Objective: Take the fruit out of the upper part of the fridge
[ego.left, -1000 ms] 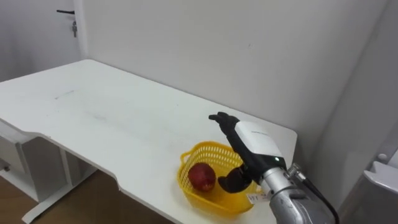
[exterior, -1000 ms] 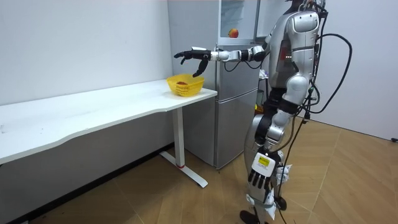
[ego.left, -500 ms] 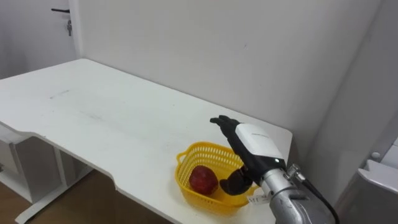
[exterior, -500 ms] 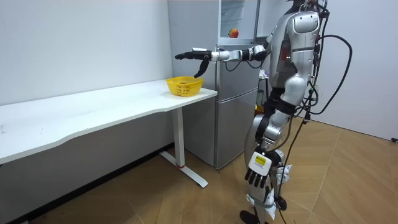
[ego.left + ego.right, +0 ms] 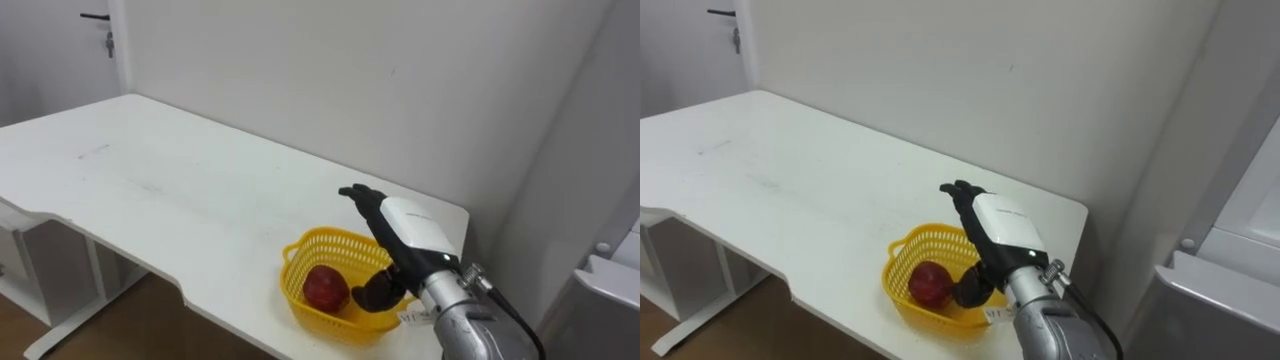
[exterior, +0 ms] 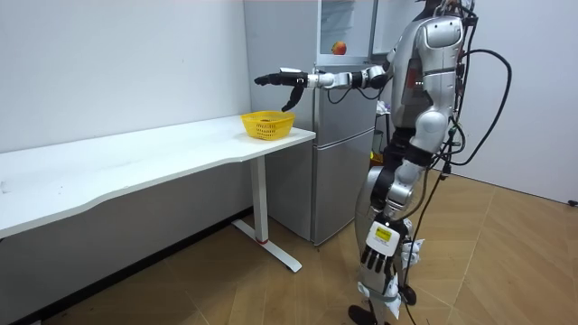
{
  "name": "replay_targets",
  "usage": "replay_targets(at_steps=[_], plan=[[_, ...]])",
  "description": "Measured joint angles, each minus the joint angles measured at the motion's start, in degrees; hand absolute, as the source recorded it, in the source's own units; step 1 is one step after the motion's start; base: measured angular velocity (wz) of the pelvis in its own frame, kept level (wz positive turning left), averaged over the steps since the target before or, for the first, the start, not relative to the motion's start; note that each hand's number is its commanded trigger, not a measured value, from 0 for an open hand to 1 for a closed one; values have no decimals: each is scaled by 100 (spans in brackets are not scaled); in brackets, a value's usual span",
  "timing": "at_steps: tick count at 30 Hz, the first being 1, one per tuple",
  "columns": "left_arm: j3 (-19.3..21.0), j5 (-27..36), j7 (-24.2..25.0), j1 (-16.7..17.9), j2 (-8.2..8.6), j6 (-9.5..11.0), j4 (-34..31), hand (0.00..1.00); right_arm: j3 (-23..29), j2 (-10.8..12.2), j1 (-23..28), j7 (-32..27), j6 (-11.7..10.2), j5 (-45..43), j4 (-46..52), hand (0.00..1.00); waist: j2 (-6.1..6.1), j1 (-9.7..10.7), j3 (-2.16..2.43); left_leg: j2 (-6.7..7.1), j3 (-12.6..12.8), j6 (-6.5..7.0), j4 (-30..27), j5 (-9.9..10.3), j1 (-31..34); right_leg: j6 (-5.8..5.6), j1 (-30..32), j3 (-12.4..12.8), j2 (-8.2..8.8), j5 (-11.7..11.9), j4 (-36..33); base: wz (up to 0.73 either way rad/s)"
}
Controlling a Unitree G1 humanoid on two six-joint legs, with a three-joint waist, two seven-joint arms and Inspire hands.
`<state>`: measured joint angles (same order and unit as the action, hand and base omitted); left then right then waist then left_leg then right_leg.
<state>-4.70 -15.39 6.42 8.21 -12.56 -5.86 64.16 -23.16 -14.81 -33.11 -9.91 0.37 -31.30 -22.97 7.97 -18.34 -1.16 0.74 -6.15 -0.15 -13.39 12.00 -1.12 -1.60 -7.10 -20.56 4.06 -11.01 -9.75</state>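
The round red apple (image 5: 325, 286) lies in the yellow plastic mesh basket (image 5: 292, 280) at the white desk's (image 5: 150, 170) corner, just below and left of the right hand (image 5: 415, 228), which is held spread and empty over the basket.

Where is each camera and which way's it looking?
Left eye view: on the robot's head, looking down at the yellow plastic mesh basket holding a red apple; its right hand shows.
Right eye view: beside it, same scene.
Room view: across the room, facing the whole robot by the white table.
All share basket and hand.
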Motion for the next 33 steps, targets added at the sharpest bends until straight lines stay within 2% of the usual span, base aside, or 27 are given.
replay_targets(at_steps=[2,4,7,12,14,20,21,22,23,26,29,33], plan=[[1,3,-4,27,17,0,4,0,67,6,3,-94,-58,52,203,0,-69,97,-32,2,-9,0,-18,0,-35,0,-49,10,1,0,2,3],[0,1,-6,19,45,0,1,0,104,6,5,-195,-130,49,424,0,-109,143,-32,-2,25,0,-18,1,-48,0,-46,29,0,0,6,-9],[-1,-44,-6,5,88,30,-6,0,216,43,36,-323,-301,130,781,0,-247,256,-30,-6,97,1,-14,1,-59,2,-31,142,-3,2,5,-13],[-71,9,-130,46,101,99,4,0,290,49,155,-469,-458,659,1165,0,-478,468,50,-24,243,4,35,0,-159,8,-34,309,-12,7,-9,-15],[-68,15,-220,60,108,112,4,0,524,125,406,-604,-468,678,1592,0,-544,575,95,-32,300,9,78,-5,-224,10,-46,374,-15,8,-11,-17],[-52,13,-243,20,142,162,66,0,948,144,952,-910,-550,972,2608,0,-549,797,100,-98,576,9,187,-2,-351,24,-45,633,-64,40,-7,-23],[-53,7,-243,18,147,173,90,0,950,145,1003,-946,-584,992,2703,0,-552,837,98,-99,580,8,190,-2,-356,24,-47,633,-65,41,-6,-11],[-54,-1,-245,12,165,180,119,0,973,152,1111,-1038,-646,1007,2861,0,-596,922,74,-100,593,8,190,-2,-366,25,-47,638,-65,41,-5,-5],[-57,3,-257,12,182,202,106,0,1030,165,1229,-1148,-733,1026,2961,0,-587,1017,81,-105,614,8,193,-2,-364,27,-28,646,-67,42,-9,-6],[-73,3,-307,52,216,235,107,0,1198,166,1620,-1352,-841,1059,3313,0,-635,1076,73,-132,705,8,234,-1,-369,37,17,715,-86,68,-7,-14],[-42,9,-320,113,274,276,121,0,1438,161,1878,-1465,-960,1023,3499,0,-701,1217,97,-133,752,8,275,-1,-416,32,16,777,-94,73,-10,-9],[7,10,-331,182,290,348,190,0,1862,153,1925,-1849,-1031,1022,3677,0,-706,1332,111,-148,793,8,316,-1,-453,32,24,804,-108,72,-12,-7]])
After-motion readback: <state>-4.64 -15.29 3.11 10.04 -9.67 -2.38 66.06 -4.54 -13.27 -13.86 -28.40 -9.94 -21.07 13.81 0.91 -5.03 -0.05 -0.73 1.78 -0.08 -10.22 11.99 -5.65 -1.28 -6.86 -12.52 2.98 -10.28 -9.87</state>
